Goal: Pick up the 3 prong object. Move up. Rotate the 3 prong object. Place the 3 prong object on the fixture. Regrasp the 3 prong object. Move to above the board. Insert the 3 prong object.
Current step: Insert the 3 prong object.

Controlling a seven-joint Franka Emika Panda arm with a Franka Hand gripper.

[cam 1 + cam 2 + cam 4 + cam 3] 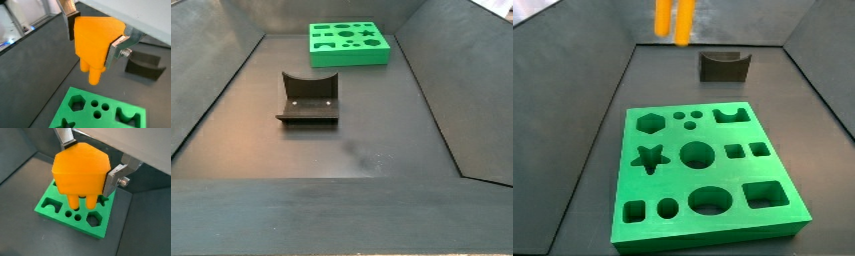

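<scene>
My gripper (91, 44) is shut on the orange 3 prong object (95, 35), with a silver finger (120, 46) on each side of it. The prongs (93, 75) point down. In the wrist views (80, 170) the piece hangs in the air above the green board (127, 112), near the end with the hexagon and three small round holes (99, 107). In a side view only the prongs (673, 22) show at the top edge, high over the board's (700, 175) far end; the gripper is out of that view. The dark fixture (723, 65) stands empty beyond the board.
The fixture (309, 98) and the board (348, 45) stand apart on the dark floor of a bin with sloping grey walls (438, 90). The fixture also shows in a wrist view (143, 65) beside the gripper.
</scene>
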